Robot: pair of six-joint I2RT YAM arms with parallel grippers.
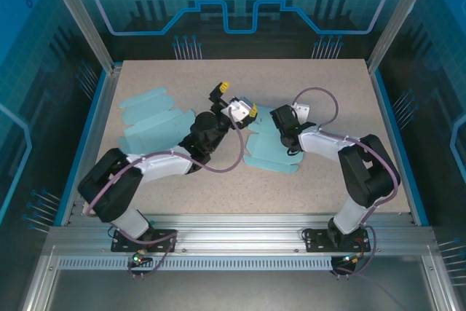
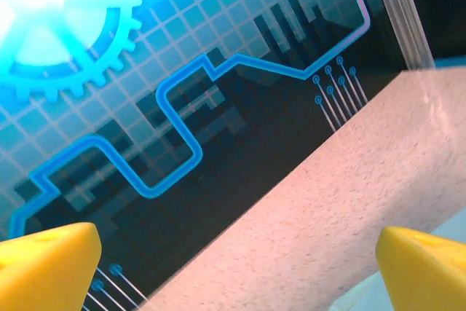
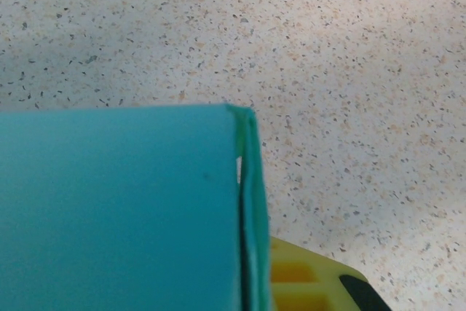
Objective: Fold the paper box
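We see the teal paper box [image 1: 271,152], partly folded, lying in the middle of the counter [image 1: 335,180]. Our right tool [image 1: 278,129] is clamped on its edge. Our left tool [image 1: 238,100] hovers just beside it, yellow fingertips [image 2: 51,264] wide apart, gripping nothing.

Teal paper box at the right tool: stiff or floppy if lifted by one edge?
Probably floppy: the teal paper box is thin sheet, its doubled edge showing in the right wrist view. Likely light, so a push would slide it over the speckled table. Creased panels may spring back once released.
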